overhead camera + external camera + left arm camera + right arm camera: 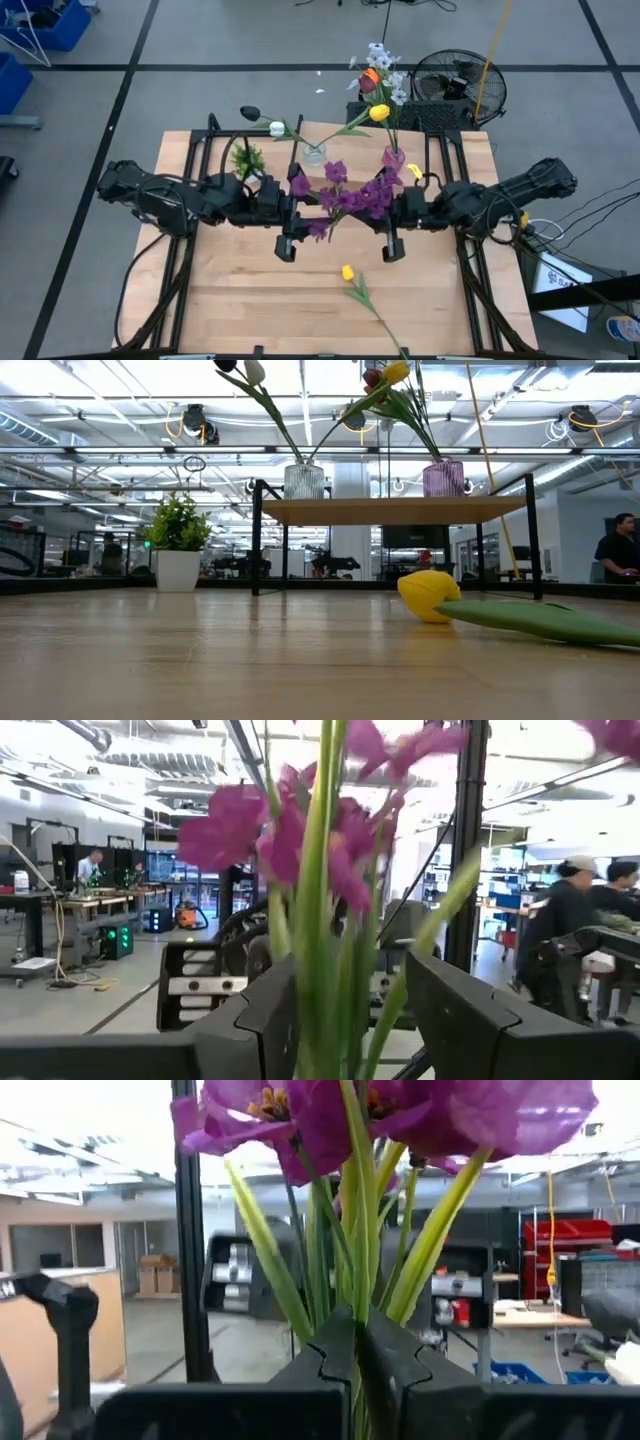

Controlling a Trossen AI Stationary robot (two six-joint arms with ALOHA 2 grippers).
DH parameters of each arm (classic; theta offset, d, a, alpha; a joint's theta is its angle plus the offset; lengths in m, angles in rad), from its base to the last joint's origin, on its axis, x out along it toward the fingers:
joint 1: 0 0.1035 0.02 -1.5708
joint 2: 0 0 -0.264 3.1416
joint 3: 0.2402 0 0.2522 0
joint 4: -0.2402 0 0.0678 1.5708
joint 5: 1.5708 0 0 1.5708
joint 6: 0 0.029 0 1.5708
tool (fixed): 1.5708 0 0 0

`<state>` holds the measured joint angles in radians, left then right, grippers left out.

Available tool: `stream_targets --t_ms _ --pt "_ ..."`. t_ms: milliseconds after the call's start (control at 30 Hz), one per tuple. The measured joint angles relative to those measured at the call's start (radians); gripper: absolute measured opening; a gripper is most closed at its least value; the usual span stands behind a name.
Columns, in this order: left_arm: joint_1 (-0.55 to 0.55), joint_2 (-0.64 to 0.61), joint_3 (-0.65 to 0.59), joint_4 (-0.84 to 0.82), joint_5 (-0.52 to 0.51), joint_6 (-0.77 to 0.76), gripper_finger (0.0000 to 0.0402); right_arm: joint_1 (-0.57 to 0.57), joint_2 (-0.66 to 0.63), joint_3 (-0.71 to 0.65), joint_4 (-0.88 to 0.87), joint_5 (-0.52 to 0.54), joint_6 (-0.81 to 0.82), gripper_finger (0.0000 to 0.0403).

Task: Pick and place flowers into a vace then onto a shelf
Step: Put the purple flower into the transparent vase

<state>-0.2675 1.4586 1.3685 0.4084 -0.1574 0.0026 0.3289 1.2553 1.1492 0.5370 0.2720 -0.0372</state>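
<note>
Right gripper fingers pinch green stems of purple flowers.
</note>
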Motion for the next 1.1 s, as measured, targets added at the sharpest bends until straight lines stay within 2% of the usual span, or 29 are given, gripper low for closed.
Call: stream_targets --t_ms 167,500,733,967,1100 --pt "0.017 0.000 0.000 -0.025 0.001 0.017 0.0144 -0.030 0.000 0.000 0.022 -0.119 0.044 0.0000" --pt "0.059 0.000 0.000 -0.023 0.124 0.019 0.0011 -0.059 0.000 0.000 0.002 -0.116 0.082 0.0011" --pt "0.059 0.000 0.000 -0.024 0.096 0.051 0.0008 -0.059 0.000 0.000 -0.006 -0.061 0.095 0.0056" --pt "0.059 -0.005 0.000 -0.056 -0.023 0.061 0.0006 -0.045 0.000 0.000 -0.035 -0.061 0.156 0.0119" --pt "0.058 -0.031 -0.002 -0.068 -0.109 0.142 0.0009 -0.028 -0.001 0.000 -0.055 -0.060 0.156 0.0144"
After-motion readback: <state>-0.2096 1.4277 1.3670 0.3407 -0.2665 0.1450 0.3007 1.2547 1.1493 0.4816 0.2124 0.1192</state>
